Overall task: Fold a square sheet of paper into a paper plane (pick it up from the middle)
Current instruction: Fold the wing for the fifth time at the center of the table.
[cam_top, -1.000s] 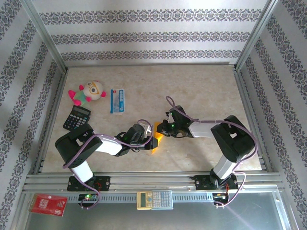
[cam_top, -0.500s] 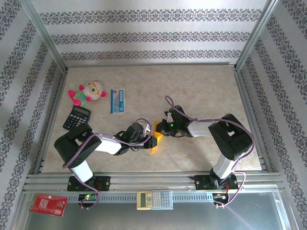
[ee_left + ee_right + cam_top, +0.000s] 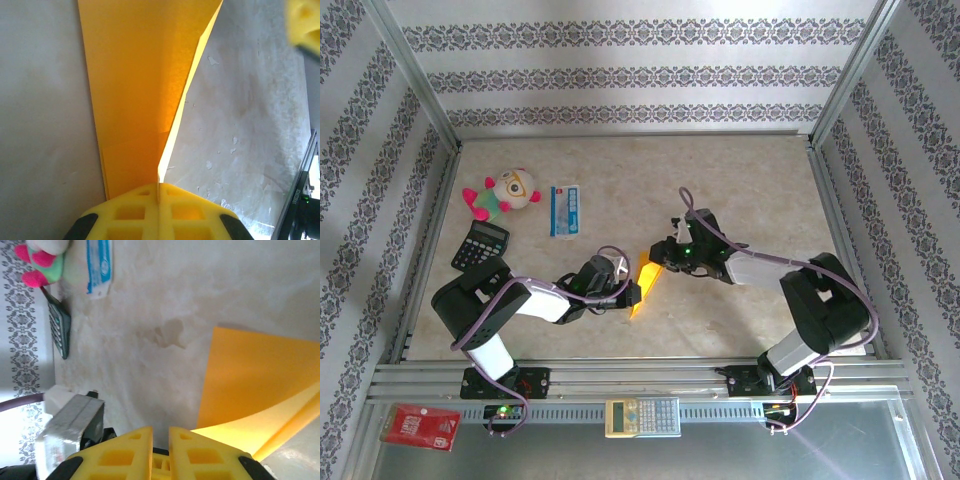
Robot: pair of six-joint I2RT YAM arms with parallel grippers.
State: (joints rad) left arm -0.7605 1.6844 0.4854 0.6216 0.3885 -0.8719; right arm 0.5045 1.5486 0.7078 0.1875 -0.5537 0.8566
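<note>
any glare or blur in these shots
Top external: there is faint glare at bottom right, below the rail. Left wrist: the sheet of paper glows along its raised fold edge; a yellow finger top right is out of focus. Right wrist: the wall and white arm part at lower left are brightest; the plush toy is blurred.
</note>
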